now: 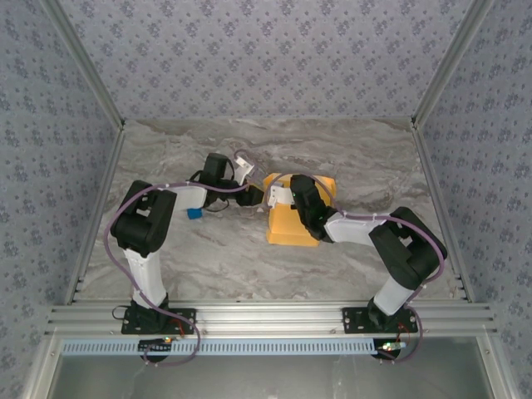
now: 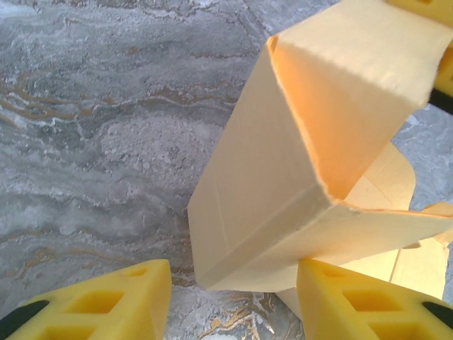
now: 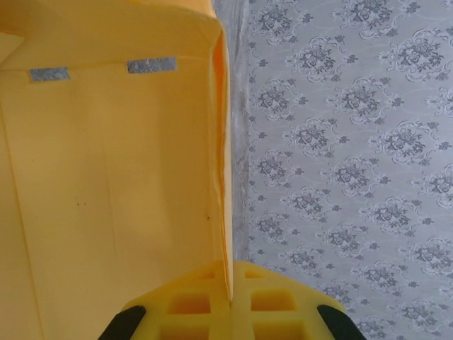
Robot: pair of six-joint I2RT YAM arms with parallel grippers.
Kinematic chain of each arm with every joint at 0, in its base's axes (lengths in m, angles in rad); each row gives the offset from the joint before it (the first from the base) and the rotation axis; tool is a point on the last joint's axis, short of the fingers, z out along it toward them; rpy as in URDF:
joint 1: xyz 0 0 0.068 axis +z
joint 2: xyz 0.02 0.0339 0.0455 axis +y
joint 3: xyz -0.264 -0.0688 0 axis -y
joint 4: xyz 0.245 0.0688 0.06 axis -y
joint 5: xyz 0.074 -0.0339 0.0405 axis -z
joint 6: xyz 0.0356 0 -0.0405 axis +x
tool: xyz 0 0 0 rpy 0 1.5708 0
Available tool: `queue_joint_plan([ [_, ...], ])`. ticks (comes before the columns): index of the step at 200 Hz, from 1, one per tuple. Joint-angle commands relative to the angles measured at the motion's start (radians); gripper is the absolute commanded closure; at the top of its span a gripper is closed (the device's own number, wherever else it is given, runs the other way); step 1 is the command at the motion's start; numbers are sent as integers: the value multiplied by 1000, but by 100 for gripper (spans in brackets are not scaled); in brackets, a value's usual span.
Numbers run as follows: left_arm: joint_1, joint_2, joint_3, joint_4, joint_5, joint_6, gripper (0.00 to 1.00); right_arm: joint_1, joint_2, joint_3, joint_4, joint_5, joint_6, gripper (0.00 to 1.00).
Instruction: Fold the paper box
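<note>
Top view: the orange-yellow thin cardboard paper box (image 1: 293, 226) sits half-folded at the middle of the grey marbled table (image 1: 249, 262), with open table around it. The left end effector (image 1: 252, 196) meets it at 10 o'clock and the right end effector (image 1: 281, 198) at 12 o'clock. A tiny blue cube (image 1: 195, 214) lies at 9 o'clock, well apart. Patterned walls (image 1: 266, 58) close three sides.

Left wrist view: the left end effector (image 2: 232, 276) is spread. A folded corner of the paper box (image 2: 304, 142) stands between its fingers, with bare table (image 2: 92, 142) at 9 o'clock.

Right wrist view: the right end effector (image 3: 230, 287) is pressed together, pinching an upright panel edge of the paper box (image 3: 113, 198). The wall (image 3: 340, 177) is at 3 o'clock.
</note>
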State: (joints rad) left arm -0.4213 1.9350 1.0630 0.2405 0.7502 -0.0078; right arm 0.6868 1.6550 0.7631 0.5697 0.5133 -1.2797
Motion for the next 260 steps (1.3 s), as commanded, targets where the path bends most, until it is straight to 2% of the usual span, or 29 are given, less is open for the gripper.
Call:
queue_joint_plan([
  [1, -5, 21, 47, 35, 50, 11, 50, 0, -15, -9, -22, -2, 33, 100],
  [115, -13, 74, 85, 154, 64, -88, 52, -13, -89, -15, -131, -91, 139, 100],
  [165, -8, 75, 89, 220, 115, -141, 52, -25, -89, 0, -191, -113, 161, 100],
  [260, -7, 65, 120, 157, 155, -117, 52, -60, -97, 67, -331, -169, 270, 100],
])
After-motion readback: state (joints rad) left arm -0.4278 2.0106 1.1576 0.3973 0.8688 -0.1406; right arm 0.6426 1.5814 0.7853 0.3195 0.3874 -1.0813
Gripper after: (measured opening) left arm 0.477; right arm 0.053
